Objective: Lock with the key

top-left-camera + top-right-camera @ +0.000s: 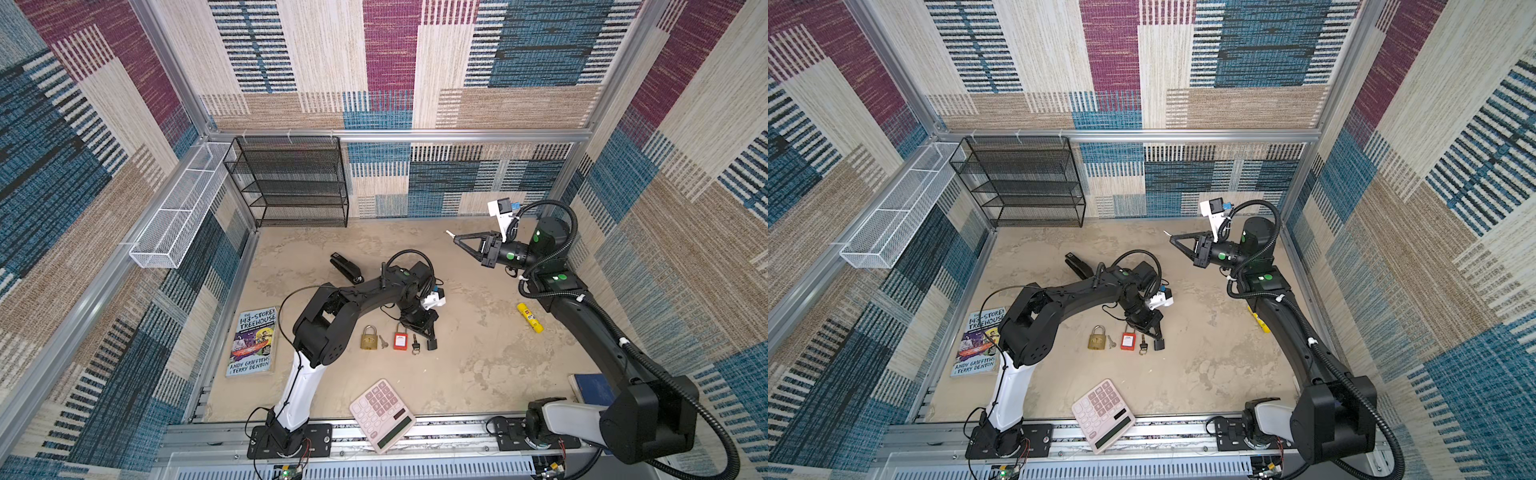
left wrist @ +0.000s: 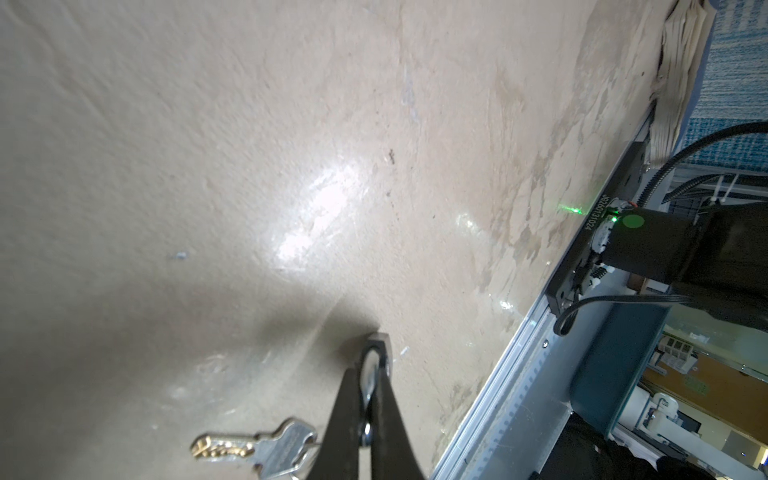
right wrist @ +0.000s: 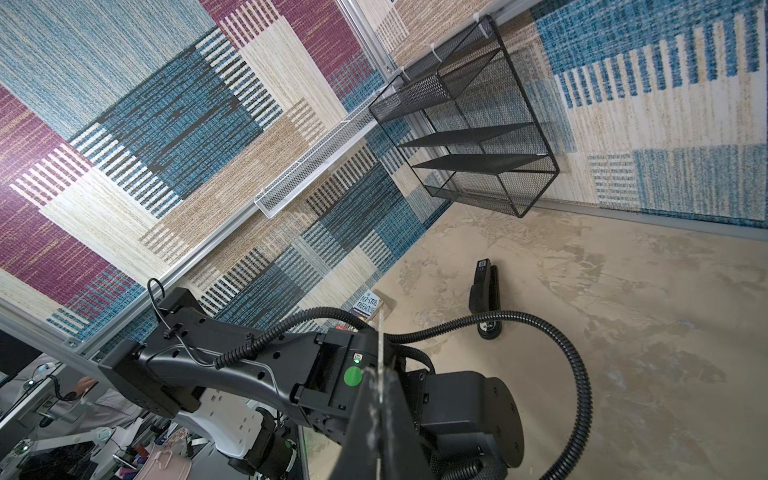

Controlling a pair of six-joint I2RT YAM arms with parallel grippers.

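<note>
A small black padlock [image 1: 432, 344] rests on the beige floor, and my left gripper [image 1: 429, 337] is shut on its silver shackle [image 2: 367, 376]. The left wrist view shows the fingers [image 2: 347, 419] pinching that shackle, with a loose key [image 2: 266, 448] lying beside them. My right gripper [image 1: 452, 237] hangs in the air at the back right, shut on a thin silver key [image 3: 380, 332] that sticks out past its tips, seen edge-on. A brass padlock [image 1: 368, 336], a silver key [image 1: 383, 341], a red padlock [image 1: 400, 338] and a black key [image 1: 414, 343] lie in a row left of the black padlock.
A black stapler [image 1: 347, 268] lies behind the left arm. A book [image 1: 253, 340] is at the left, a pink calculator [image 1: 382, 415] at the front edge, a yellow glue stick [image 1: 530, 318] and a blue book [image 1: 592, 388] at the right. A black mesh shelf [image 1: 291, 183] and white basket [image 1: 183, 208] line the walls.
</note>
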